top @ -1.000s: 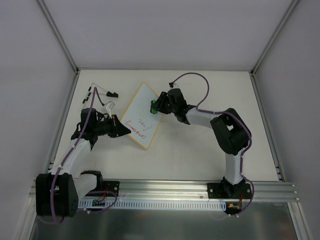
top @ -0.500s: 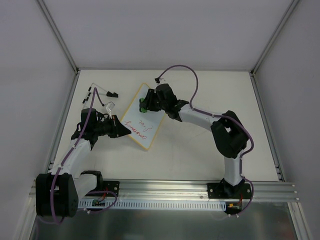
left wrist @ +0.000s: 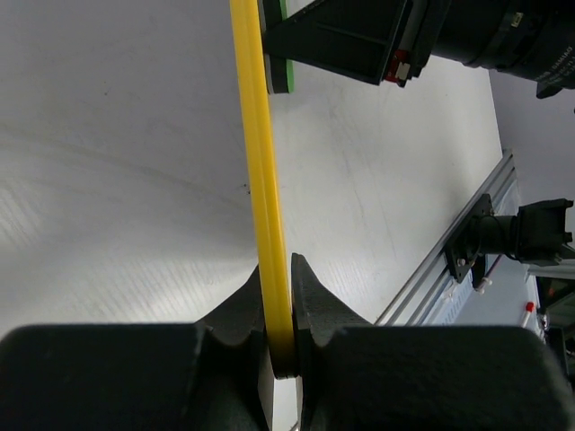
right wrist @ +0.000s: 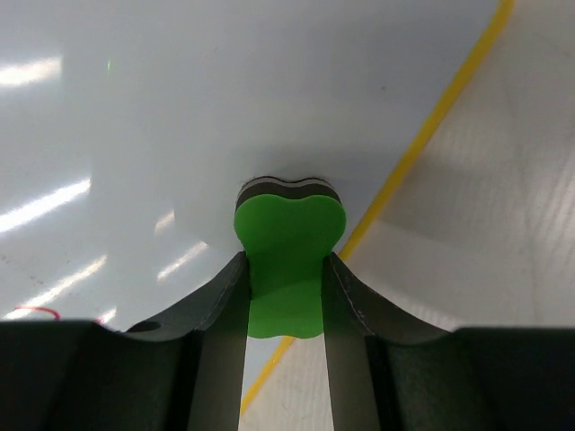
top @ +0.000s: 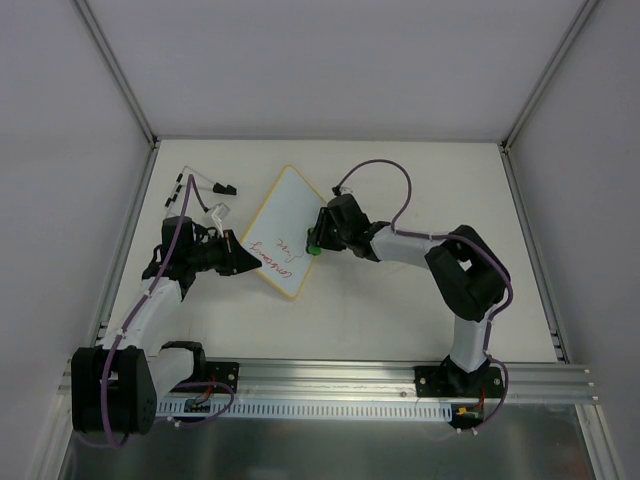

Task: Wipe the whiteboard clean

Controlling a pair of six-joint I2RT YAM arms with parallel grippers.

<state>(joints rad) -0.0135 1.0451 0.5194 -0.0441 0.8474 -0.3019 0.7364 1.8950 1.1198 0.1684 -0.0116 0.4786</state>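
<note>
R pincer [top: 316,243] w/ eraser [top: 313,247] slid to whiteboard [top: 285,200] right edge.

red handwriting [top: 268,257] on whiteboard [top: 290,205], too small to read

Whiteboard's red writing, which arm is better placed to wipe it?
Right. The right hand holds the green eraser at the whiteboard, near the red writing; the left hand is clamped on the board's rim.
</note>
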